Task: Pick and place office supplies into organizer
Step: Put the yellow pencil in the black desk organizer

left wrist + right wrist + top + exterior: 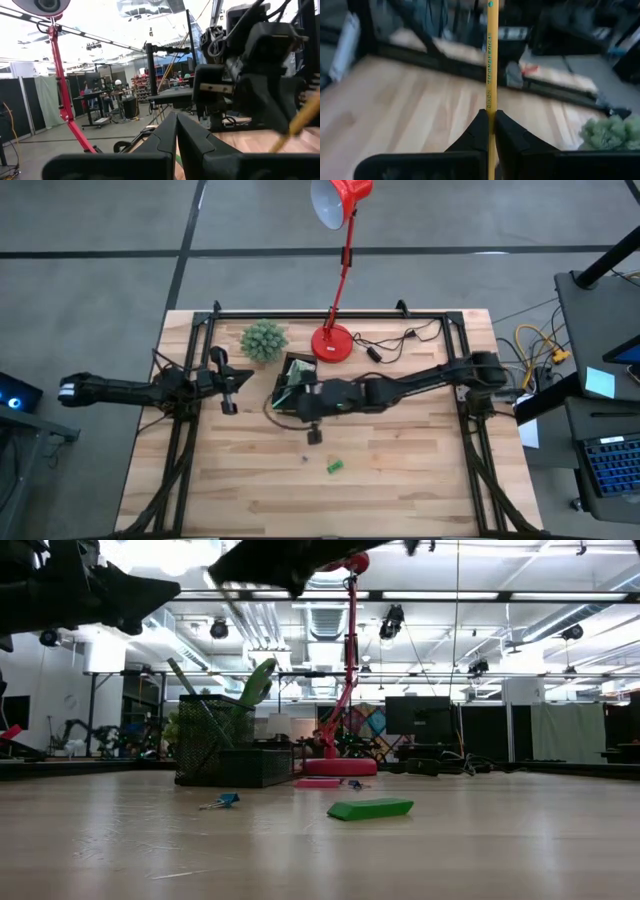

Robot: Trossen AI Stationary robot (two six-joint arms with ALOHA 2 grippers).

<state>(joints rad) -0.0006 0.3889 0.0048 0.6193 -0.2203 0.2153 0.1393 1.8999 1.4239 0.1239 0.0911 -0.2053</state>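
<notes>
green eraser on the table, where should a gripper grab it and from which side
Judging by its pose, take the green eraser across its short width, coming straight down from above. It lies flat on the bare wood table, a low block with open space all round, away from the organizer, so a top-down pinch on its long sides looks easiest.

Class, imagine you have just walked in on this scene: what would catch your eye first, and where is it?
First, the red desk lamp rising from the table's far edge, beside the spiky green plant. Then the right gripper, its fingers shut on a yellow pencil, reaching over the black organizer at mid-table. A green piece lies alone on the wood nearer the front.
</notes>
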